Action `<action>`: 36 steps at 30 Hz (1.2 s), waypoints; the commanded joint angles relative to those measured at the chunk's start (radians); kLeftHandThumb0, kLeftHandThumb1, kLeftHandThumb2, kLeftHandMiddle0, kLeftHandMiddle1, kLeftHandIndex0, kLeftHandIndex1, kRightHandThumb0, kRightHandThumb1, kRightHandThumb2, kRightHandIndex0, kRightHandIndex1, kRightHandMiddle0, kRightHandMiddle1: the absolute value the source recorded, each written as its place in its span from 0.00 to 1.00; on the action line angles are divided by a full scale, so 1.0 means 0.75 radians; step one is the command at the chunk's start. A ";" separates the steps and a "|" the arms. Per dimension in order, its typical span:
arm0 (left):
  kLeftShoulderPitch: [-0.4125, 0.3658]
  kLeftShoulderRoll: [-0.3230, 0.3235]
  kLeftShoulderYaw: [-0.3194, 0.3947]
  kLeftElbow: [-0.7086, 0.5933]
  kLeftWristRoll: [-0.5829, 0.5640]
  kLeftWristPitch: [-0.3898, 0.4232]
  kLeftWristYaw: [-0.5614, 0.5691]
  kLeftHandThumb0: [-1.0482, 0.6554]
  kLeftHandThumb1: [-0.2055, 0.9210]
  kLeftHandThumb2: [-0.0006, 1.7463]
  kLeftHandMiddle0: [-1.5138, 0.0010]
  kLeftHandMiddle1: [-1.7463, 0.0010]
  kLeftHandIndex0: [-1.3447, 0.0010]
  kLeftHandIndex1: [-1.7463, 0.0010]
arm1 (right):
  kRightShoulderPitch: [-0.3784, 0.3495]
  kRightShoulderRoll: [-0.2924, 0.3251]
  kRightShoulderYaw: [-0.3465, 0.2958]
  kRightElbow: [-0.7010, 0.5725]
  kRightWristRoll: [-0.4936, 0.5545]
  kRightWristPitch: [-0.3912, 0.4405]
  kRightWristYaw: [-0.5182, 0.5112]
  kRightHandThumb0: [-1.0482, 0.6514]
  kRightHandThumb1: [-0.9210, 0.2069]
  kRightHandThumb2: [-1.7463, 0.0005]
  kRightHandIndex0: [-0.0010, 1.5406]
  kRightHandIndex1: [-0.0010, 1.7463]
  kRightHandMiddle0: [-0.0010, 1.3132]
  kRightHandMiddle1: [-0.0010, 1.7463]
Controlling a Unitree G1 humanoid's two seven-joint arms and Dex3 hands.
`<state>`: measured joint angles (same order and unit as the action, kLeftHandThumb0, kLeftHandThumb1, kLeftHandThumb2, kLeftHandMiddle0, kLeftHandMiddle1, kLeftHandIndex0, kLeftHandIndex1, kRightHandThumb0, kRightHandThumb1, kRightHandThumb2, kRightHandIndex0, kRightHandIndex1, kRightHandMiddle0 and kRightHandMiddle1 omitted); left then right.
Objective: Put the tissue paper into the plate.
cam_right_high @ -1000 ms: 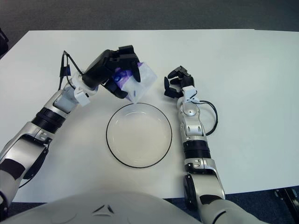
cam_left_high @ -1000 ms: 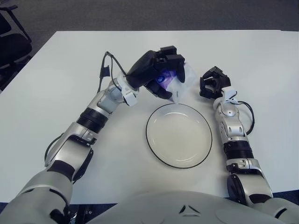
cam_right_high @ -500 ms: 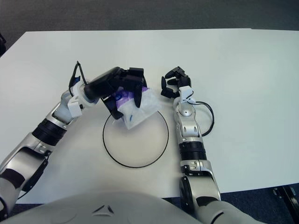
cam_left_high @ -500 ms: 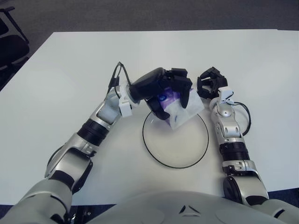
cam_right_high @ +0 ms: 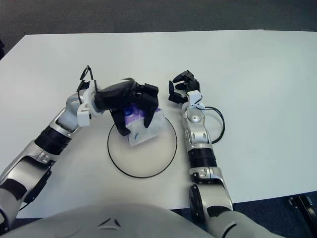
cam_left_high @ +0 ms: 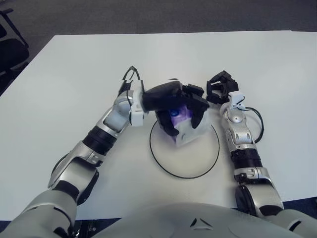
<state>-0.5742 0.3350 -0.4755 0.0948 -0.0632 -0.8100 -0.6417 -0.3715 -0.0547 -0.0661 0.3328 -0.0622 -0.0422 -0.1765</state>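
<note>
A white tissue pack with a purple patch [cam_left_high: 182, 125] is held over the plate [cam_left_high: 168, 166], a white dish with a thin dark rim, near the middle of its far part. My left hand [cam_left_high: 179, 107] is shut on the pack from the side, its black fingers [cam_right_high: 149, 105] wrapped round it. Whether the pack touches the plate I cannot tell. My right hand [cam_left_high: 221, 91] shows just beyond the plate's far right rim, its black fingers curled and holding nothing.
The white table [cam_left_high: 74, 69] stretches wide around the plate. Dark floor lies beyond its far edge, and a black chair [cam_left_high: 10, 44] shows at the far left. A black cable [cam_left_high: 130, 77] loops off my left wrist.
My left hand has carried the tissue pack from beyond the plate's far rim to over the plate and lower. The right hand has barely shifted.
</note>
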 commanded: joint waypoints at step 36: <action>0.071 -0.115 0.094 0.357 0.141 -0.327 0.032 0.46 0.37 0.86 0.11 0.00 0.14 0.00 | 0.101 0.002 -0.019 0.155 0.022 -0.085 0.048 0.36 0.43 0.34 0.75 1.00 0.39 1.00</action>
<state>-0.5532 0.2349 -0.4282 0.3388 -0.0038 -1.0822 -0.6366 -0.3865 -0.0636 -0.0730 0.3851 -0.0556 -0.1011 -0.1422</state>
